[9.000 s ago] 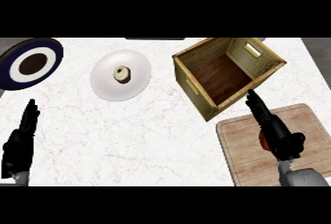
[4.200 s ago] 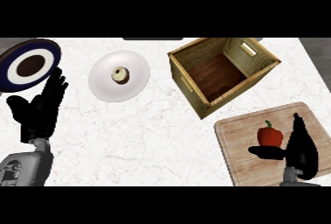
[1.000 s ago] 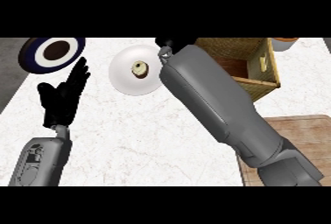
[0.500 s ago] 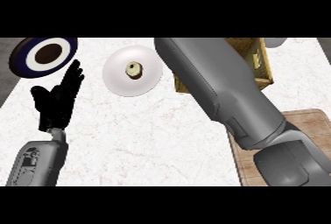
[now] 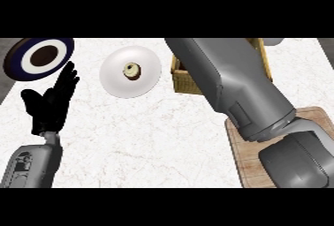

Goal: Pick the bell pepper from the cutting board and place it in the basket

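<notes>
Bell pepper is nowhere to be seen. The right forearm (image 5: 241, 101) reaches from the lower right corner across the cutting board (image 5: 243, 159) and over the basket (image 5: 185, 80), hiding most of both. The right hand lies beyond the view's upper edge, so it cannot be told whether it holds the pepper or how its fingers stand. With the arm stretched over the basket, the step in hand is probably the carry or the release into it, though that is only a judgement. The left hand (image 5: 47, 106) rests at the left over the worktop (image 5: 150, 141), fingers straight and up, holding nothing. A white plate (image 5: 140, 88) and a dark-rimmed plate (image 5: 24, 62) lie beyond it.

A bell pepper would be light, hollow and fairly stiff, with a smooth waxy skin that may slip; it dents rather than breaks. Fingers and thumb curled round its broad middle, across the lobes, would suit better than a pinch on the stem.
</notes>
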You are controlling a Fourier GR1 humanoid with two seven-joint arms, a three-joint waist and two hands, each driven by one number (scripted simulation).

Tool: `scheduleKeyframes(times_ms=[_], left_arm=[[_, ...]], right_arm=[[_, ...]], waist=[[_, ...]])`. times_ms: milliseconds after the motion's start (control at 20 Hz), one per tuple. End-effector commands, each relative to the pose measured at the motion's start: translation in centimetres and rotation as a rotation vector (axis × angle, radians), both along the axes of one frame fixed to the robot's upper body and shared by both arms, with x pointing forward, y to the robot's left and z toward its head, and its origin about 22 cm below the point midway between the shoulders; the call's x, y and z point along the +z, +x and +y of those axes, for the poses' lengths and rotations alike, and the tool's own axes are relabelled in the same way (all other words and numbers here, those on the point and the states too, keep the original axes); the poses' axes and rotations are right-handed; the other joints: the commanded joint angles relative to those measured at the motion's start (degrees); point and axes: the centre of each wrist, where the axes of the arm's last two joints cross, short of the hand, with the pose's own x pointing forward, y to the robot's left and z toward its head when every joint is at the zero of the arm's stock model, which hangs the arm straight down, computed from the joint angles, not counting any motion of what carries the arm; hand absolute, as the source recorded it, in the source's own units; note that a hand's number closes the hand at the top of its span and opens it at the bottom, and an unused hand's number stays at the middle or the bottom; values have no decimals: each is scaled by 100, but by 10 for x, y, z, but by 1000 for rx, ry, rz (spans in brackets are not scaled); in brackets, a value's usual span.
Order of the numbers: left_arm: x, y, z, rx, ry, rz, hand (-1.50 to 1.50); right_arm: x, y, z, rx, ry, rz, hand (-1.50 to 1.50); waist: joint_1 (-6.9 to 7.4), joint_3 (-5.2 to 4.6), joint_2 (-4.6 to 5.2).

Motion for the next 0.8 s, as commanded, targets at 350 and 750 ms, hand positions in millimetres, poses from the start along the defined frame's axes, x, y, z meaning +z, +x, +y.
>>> scheduleKeyframes(times_ms=[350, 750], left_arm=[[8, 1, 0, 19, 1, -18, 0], [-7, -11, 20, 13, -5, 3, 0]], right_arm=[[-27, 19, -46, -133, 107, 131, 150], [-61, 14, -36, -101, 196, 129, 150]], waist=[[-122, 13, -8], [-160, 14, -27]])
